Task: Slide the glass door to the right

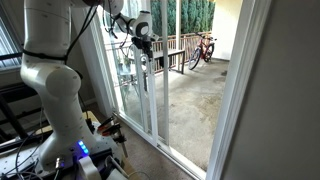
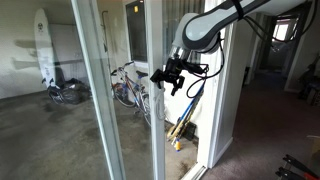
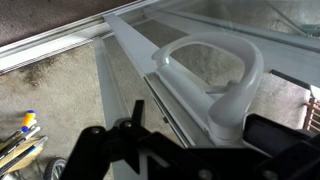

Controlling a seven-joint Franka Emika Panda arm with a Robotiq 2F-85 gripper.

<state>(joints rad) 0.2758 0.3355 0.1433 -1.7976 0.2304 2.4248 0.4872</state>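
Note:
The glass door (image 1: pixel 122 95) is a tall clear panel in a slim white frame and shows in both exterior views (image 2: pixel 112 105). Its upright edge rail (image 3: pixel 128 48) carries a white D-shaped handle (image 3: pixel 222 72). My gripper (image 1: pixel 143 47) is at that rail, about chest height, and also shows in an exterior view (image 2: pixel 168 76). In the wrist view the black fingers (image 3: pixel 200 120) stand apart on either side of the handle's lower end. They look open around it, and no squeeze shows.
A broad white wall jamb (image 1: pixel 250 95) stands beside the opening. Outside are a red bicycle (image 1: pixel 203 48), a wooden railing (image 1: pixel 172 50) and a concrete patio. Another bicycle (image 2: pixel 125 88) and a surfboard (image 2: pixel 42 50) show through the glass. Yellow tools (image 3: pixel 20 135) stand propped against the wall.

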